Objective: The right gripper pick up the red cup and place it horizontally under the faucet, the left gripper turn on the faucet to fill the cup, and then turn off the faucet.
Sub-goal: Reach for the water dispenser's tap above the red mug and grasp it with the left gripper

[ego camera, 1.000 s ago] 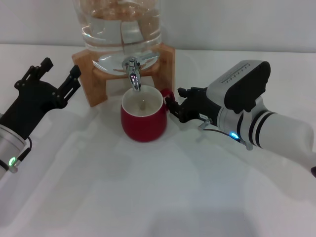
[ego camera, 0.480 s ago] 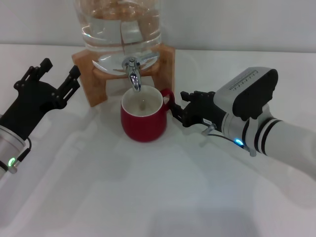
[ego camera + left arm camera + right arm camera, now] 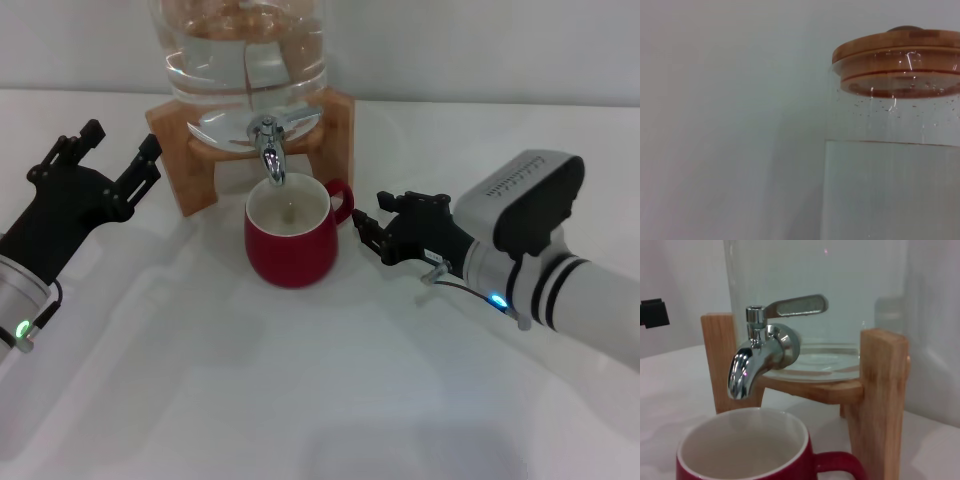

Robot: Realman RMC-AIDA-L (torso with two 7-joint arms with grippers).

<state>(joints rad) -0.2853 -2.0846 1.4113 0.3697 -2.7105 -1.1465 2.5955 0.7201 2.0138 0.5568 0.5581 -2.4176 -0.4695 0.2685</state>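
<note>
1. Count: one red cup (image 3: 291, 240), one faucet (image 3: 270, 150), one glass jar (image 3: 245, 60) on one wooden stand (image 3: 190, 165), two pincers.
2. Red cup stands upright on the white bench (image 3: 300, 400), mouth directly beneath the spout, handle toward the robot's right.
3. Right pincer (image 3: 372, 229) sits just beside the handle, fingers parted, holding nothing, a narrow gap between them and the cup.
4. Left pincer (image 3: 112, 155) hovers left of the stand, fingers spread wide, apart from the faucet.
5. Faucet lever (image 3: 795, 305) lies flat above the spout.
6. Open bench lies in front of the cup, between both arms.
</note>
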